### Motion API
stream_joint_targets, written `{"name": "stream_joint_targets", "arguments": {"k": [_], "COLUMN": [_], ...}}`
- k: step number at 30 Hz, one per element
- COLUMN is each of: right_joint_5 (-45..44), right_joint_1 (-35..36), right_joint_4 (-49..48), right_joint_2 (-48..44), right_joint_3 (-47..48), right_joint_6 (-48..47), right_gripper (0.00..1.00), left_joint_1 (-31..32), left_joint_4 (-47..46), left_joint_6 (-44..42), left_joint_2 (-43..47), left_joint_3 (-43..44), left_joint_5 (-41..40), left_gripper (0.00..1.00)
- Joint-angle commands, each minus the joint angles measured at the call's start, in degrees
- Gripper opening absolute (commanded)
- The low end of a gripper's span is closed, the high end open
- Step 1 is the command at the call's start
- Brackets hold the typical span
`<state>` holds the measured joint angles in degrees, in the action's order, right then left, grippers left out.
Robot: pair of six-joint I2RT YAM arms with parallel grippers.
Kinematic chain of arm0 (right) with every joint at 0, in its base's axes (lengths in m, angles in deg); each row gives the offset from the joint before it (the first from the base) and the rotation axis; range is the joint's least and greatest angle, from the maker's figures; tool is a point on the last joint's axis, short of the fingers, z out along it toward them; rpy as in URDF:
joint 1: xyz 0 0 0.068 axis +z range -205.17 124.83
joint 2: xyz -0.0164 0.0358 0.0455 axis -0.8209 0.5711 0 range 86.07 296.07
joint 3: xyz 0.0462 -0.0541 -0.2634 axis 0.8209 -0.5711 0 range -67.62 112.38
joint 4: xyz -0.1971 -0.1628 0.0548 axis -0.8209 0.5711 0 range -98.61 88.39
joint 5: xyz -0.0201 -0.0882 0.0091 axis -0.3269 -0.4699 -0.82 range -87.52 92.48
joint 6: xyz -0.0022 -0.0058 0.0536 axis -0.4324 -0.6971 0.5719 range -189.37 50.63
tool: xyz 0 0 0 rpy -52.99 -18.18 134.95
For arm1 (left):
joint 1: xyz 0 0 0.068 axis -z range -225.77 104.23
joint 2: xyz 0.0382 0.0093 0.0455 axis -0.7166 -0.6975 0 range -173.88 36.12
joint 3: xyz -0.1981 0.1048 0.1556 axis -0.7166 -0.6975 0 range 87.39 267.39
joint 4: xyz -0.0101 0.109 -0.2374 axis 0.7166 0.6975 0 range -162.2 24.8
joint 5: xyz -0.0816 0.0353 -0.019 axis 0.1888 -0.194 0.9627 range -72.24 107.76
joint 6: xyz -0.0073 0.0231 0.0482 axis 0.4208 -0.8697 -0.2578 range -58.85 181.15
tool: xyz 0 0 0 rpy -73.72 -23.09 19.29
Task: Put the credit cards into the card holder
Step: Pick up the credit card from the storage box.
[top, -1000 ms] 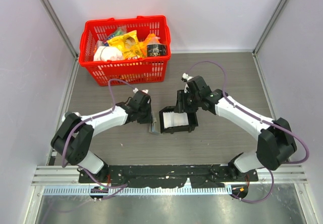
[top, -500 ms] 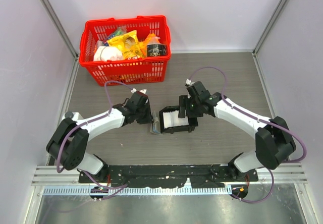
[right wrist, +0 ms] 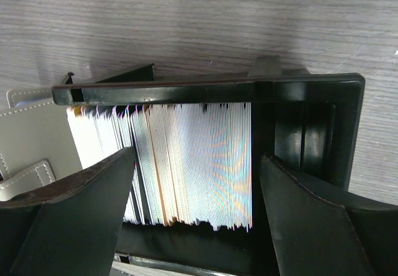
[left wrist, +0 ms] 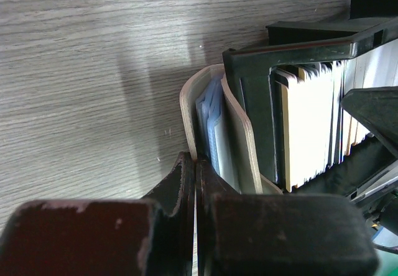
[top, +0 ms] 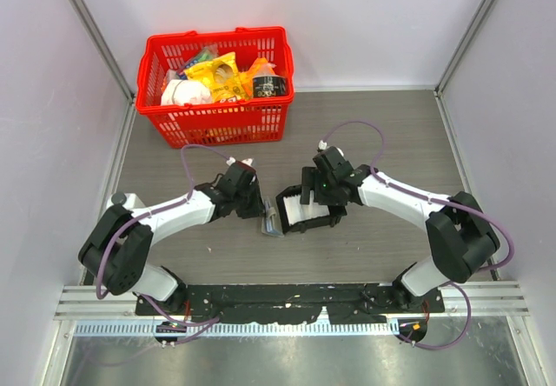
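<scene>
The grey-beige card holder stands on edge, partly open, blue pockets showing, pressed against the black tray. My left gripper is shut on its outer flap; in the top view the gripper sits just left of the card holder. The credit cards, white with some tan, stand packed in the tray. My right gripper is open, lowered into the tray with one finger over the cards and the other just past the end of the stack; it also shows in the top view.
A red basket full of snack packets stands at the back left. Grey walls and metal posts close in the table on three sides. The card holder's stitched outer face shows left of the tray.
My right gripper has moved down and left into the tray, over the cards. The tray has turned slightly and the card holder has shifted a little right with the left gripper.
</scene>
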<state>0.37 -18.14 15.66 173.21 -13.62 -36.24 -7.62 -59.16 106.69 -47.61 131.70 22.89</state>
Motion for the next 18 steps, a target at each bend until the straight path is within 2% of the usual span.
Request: {"name": "stream_joint_targets", "arguments": {"k": [1, 4, 8, 9, 12, 18], "right_joint_5": [-0.18, 4.39, 7.36, 8.69, 12.11, 15.64], "right_joint_1": [0.40, 0.40, -0.03, -0.56, -1.09, -2.14], "right_joint_4": [-1.25, -0.11, -4.32, -4.41, -4.93, -5.82], "right_joint_2": [3.82, 6.73, 3.40, 3.31, 2.52, 0.15], "right_joint_3": [-2.06, -0.83, -4.33, -4.17, -3.72, -1.36], "right_joint_6": [0.37, -0.87, 0.71, 0.63, 0.54, 0.80], "right_gripper": [0.85, 0.85, 0.85, 0.82, 0.59, 0.48], "left_joint_1": [0.17, 0.17, 0.26, 0.17, 0.26, 0.26], "left_joint_4": [-2.58, -2.40, -2.23, -2.23, -2.58, -3.10], "left_joint_6": [0.60, 0.43, 0.34, 0.34, 0.34, 0.25], "left_joint_2": [2.60, 2.34, 2.34, 2.08, 1.64, 0.32], "left_joint_3": [-0.11, 0.16, 0.51, 0.60, 0.77, 1.21], "left_joint_5": [1.20, 1.11, 0.94, 0.76, 0.59, 0.41], "left_gripper": [0.00, 0.00, 0.00, 0.00, 0.00, 0.00]}}
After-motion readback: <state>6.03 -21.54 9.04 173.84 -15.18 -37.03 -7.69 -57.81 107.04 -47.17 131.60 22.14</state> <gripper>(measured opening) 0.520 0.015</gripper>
